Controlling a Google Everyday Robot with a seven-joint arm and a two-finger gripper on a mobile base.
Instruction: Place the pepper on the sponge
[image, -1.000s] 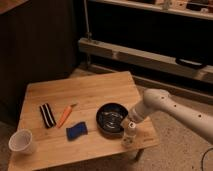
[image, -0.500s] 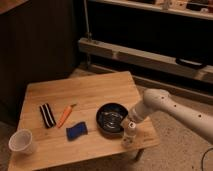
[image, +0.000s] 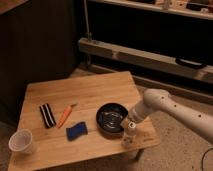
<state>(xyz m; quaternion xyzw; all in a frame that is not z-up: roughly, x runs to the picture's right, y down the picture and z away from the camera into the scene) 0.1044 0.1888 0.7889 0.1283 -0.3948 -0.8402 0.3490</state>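
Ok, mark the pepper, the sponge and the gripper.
pepper (image: 64, 115), camera view, middle of its orange body.
sponge (image: 76, 131), camera view, centre of its blue top.
gripper (image: 128, 123), camera view, arm's tip at the bowl's (image: 99, 120) right rim.

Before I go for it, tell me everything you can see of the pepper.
The pepper is slim, tapered and orange, with a small greenish stem tip at its far end. It lies flat, slanted on the wooden table, beside the striped bar and just behind the blue sponge, touching neither as far as shows. The gripper, jaws shut, is well away, by the white bottle.
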